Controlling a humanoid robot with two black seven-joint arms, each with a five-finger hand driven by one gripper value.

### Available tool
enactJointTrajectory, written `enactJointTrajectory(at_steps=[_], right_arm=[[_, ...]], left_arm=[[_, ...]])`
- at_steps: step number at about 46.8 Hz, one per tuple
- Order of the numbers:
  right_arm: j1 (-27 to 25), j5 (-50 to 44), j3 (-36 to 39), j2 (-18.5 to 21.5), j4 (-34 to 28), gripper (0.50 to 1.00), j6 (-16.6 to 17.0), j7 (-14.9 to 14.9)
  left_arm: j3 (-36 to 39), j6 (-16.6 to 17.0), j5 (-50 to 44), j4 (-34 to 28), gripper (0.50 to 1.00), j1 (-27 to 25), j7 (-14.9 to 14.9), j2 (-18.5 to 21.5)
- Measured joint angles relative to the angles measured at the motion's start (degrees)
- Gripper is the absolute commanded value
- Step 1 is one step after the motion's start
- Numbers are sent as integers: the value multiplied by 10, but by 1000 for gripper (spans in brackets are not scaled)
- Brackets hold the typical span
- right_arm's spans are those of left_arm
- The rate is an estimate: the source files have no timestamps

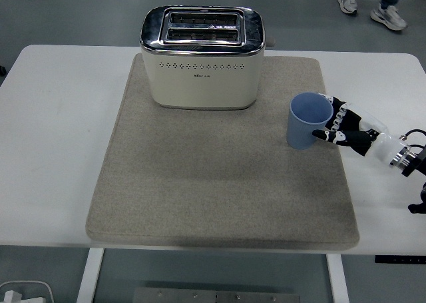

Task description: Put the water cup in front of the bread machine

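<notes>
Right hand (pixel 347 131) reaches in from the tabletop's right edge, fingers curled against the right side of the cup (pixel 308 120), looks clamped on. Cup's upright near the mat's (pixel 200 183) right edge. Toaster (pixel 202 56) is far-left of it, so it probably goes left.

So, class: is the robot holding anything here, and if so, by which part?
The right hand is at the right side of the blue cup, thumb against its lower wall. Whether the fingers have closed round it cannot be told. The cup stands upright on the mat.
</notes>
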Motion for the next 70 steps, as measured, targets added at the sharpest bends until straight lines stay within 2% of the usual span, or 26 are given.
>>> enactJointTrajectory(at_steps=[29,38,56,70], right_arm=[[4,-3,1,23,0,928,-36,0],[5,-3,1,28,0,911,-41,0],[6,-8,1,35,1,732,-56,0],[6,-11,1,40,6,650,-64,0]], left_arm=[[0,0,0,0,1000,0,0,0],[0,0,0,0,1000,0,0,0],[0,0,0,0,1000,0,0,0],[0,0,0,0,1000,0,0,0]])
